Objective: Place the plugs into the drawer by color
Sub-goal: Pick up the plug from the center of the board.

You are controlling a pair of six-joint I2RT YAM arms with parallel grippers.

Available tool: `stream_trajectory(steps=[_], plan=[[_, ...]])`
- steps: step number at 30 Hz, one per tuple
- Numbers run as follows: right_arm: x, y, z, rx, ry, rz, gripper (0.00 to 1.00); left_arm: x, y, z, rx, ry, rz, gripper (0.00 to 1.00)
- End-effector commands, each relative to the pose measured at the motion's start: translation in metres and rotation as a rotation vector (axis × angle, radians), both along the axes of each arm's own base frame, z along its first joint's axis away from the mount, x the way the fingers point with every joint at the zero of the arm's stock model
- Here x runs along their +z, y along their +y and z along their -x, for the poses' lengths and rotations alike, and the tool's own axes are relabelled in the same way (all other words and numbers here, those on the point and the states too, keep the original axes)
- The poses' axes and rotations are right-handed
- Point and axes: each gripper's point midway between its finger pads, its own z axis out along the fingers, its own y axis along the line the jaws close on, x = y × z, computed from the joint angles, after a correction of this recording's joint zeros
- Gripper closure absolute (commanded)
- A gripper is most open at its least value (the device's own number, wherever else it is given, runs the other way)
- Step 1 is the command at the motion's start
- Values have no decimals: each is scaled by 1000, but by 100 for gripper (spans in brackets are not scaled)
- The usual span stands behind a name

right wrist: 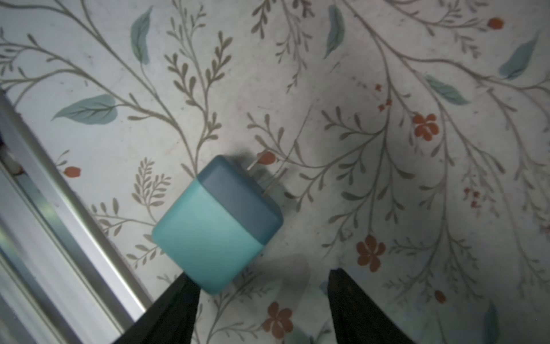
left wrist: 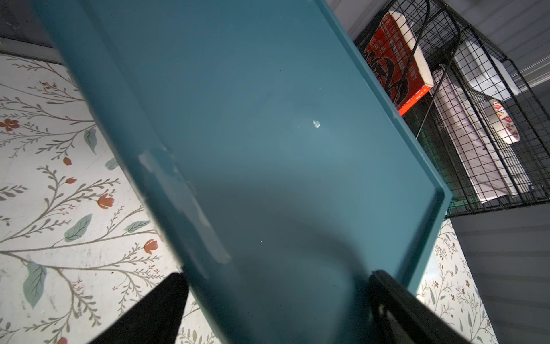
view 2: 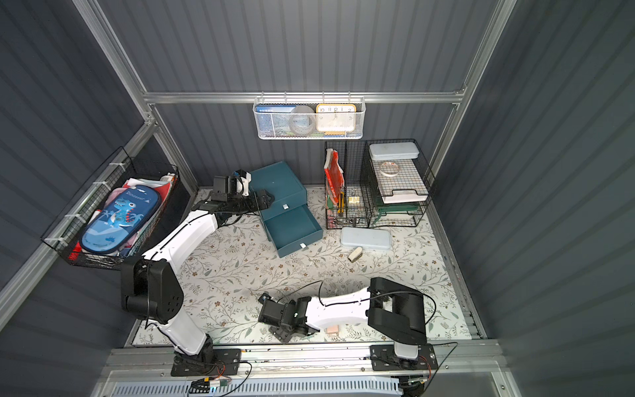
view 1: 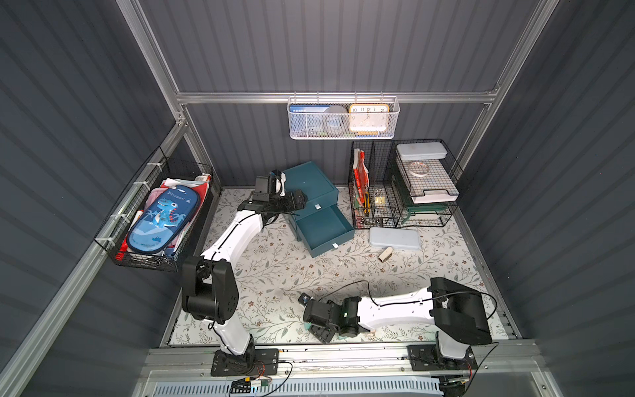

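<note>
Floral mat [right wrist: 89,59]: teal plug [right wrist: 217,223] loose beside my spread right gripper [right wrist: 260,274], left gripper [left wrist: 276,275] spread too, open drawer [view 1: 324,247] looks empty.

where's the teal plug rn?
In the right wrist view the teal plug lies on the floral mat beside the aluminium rail, just ahead of the right gripper.

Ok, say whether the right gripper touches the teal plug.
Cannot tell: in the right wrist view the teal plug overlaps one finger of the right gripper, depth unclear.

light overhead | mat [view 1: 292,271] bright, walls [view 1: 68,103] dim | soft shadow on drawer [left wrist: 253,149] | close-ups blurry
</note>
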Motion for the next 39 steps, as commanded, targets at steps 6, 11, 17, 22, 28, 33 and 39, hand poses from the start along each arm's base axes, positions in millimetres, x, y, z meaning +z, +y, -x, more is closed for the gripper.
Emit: stream_trajectory(steps=[6,11,17,22,28,33,39], plan=[[12,-29,-46,-112,-6,-29,29,-21,2,5,-13,40,-46,2],[43,-5,-15,-10,51,-155,31,-24,1,4,-16,48,-47,1],[36,18,-15,97,13,-111,29,-24,0,3,-19,45,-43,1],[27,31,-21,143,26,-96,27,-26,2,4,-14,49,-47,2],[17,42,-19,176,63,-100,27,-25,2,4,-14,48,-48,1],[0,43,-19,173,82,-77,30,-26,1,4,-14,48,-47,1],[-9,42,-21,160,92,-64,46,-27,1,4,-13,52,-46,1]])
